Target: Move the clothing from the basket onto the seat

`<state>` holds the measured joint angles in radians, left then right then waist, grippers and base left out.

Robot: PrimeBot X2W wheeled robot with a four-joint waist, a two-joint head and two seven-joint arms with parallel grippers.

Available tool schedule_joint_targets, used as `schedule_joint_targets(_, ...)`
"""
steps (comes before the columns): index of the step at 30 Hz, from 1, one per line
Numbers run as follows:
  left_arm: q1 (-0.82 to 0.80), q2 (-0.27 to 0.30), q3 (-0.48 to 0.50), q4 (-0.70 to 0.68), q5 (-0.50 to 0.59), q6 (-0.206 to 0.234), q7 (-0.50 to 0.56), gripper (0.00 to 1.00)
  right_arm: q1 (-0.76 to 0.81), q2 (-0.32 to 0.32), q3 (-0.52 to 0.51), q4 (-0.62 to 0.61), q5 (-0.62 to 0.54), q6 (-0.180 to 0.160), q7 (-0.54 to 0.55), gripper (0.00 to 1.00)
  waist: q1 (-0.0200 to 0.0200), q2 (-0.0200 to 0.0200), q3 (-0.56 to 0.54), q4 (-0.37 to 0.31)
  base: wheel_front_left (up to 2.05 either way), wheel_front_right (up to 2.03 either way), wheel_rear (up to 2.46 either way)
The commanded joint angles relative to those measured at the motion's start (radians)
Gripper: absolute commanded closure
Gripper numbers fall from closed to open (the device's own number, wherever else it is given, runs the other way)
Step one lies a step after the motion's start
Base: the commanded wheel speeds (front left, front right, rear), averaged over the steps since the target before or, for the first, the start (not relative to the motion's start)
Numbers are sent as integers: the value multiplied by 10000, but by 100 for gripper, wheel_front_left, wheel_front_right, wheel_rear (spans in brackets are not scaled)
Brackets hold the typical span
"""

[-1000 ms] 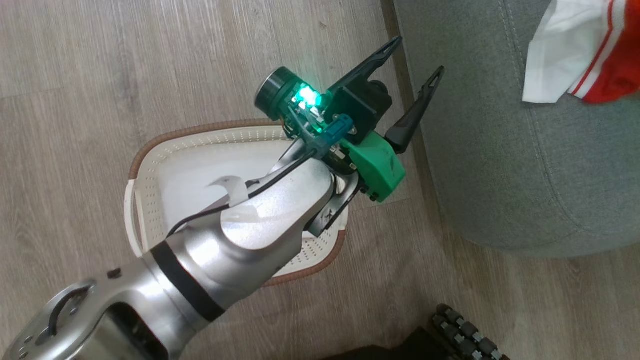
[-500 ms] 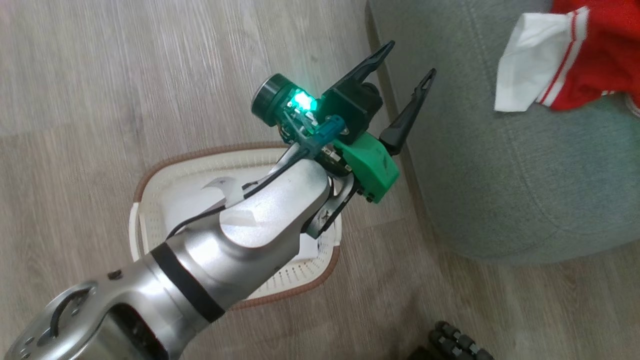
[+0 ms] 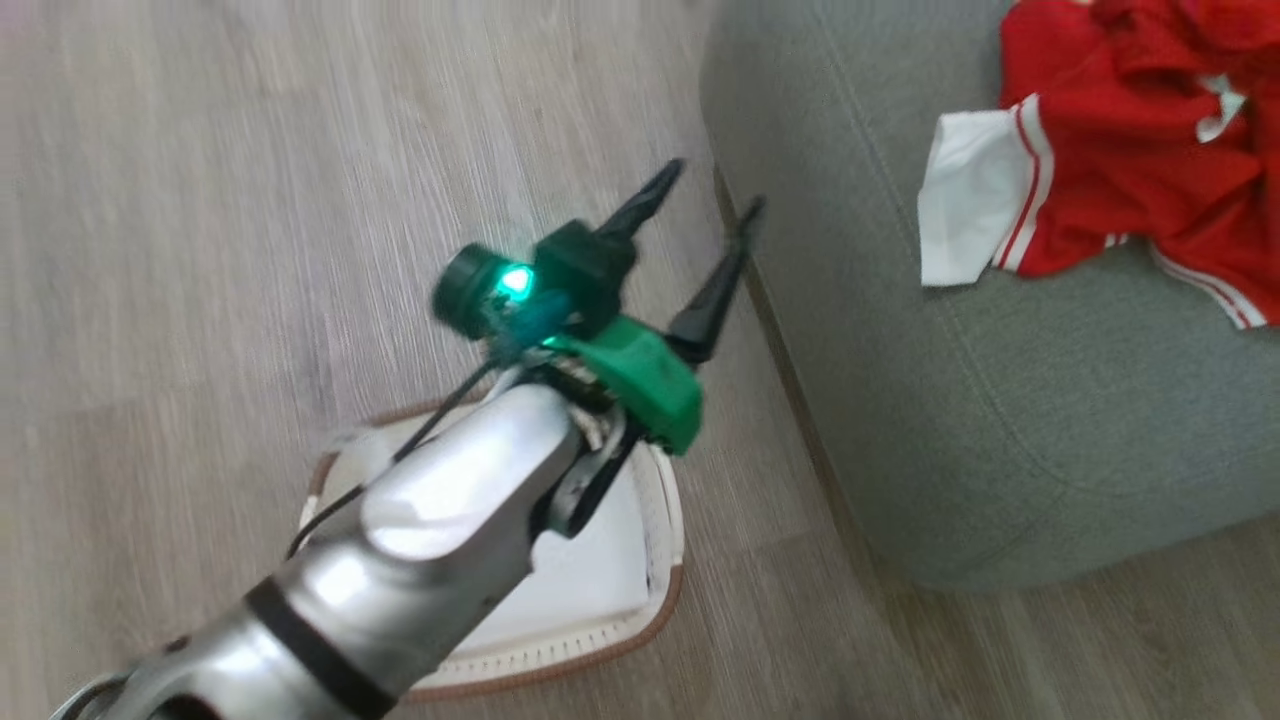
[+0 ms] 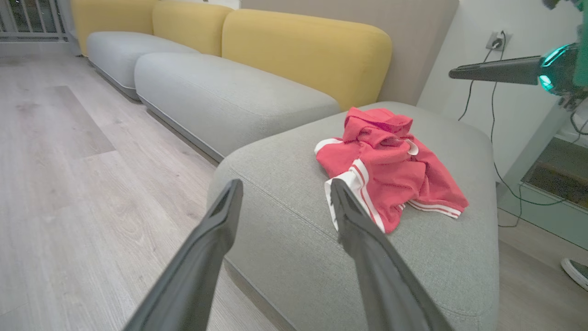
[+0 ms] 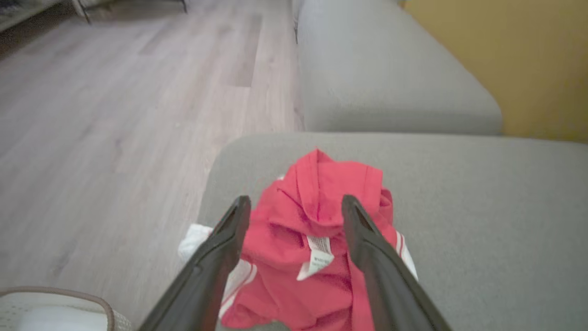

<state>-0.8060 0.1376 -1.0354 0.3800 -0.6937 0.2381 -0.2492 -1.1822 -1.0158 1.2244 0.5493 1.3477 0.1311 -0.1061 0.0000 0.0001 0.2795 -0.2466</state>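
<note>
1. The head camera has swung toward the seat (image 3: 1000,420), bringing more of the clothing (image 3: 1120,150) into view. The left gripper (image 3: 718,187) now sits slightly back from the seat's edge.
2. The red clothing lies in one crumpled heap on the seat, well apart from the basket (image 3: 600,595), whose visible bottom is bare.
3. Both tools are empty, fingers spread; the right gripper (image 5: 296,200) points toward the heap from the side.
4. The placing looks done. Next, check the basket part hidden under the forearm, then draw both arms clear.

Red white-striped clothing (image 3: 1130,170) crumpled on grey seat (image 3: 1000,420), cream brown-rimmed basket (image 3: 665,530) just beside seat
</note>
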Motion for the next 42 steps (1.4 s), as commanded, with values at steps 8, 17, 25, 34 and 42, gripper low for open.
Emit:
schedule_joint_targets(8, 1181, 1166, 1296, -1537, 35, 378, -124, 0, 97, -594, 83, -705, -185, -4, -1291, 0, 0, -1, -1361, 362, 0, 0, 0)
schedule_joint_targets(17, 2330, 1892, 1862, -2425, 211, 789, -125, 0, 1579, -622, -988, -1328, -517, -4, -1551, 0, 0, -1, -2005, 1149, 0, 0, 0)
schedule_joint_targets(25, 3648, 2260, 3000, -2894, 630, 1058, -125, 0, 4727, 372, -4570, -1780, -2057, -4, -1554, 0, 0, -1, -2400, 1704, 0, 0, 0)
schedule_joint_targets(34, 5215, 2009, 4572, -3197, 1463, 762, -125, 0, 8499, 2614, -8840, -2888, -4639, -4, -1555, 0, 0, -1, -2748, 2162, 0, 0, 0)
schedule_joint_targets(42, 6142, 1135, 6035, -3390, 2371, 551, -126, 0, 10489, 4269, -10582, -3876, -6537, -4, -1556, 0, 0, -1, -2819, 2492, 0, 0, 0)
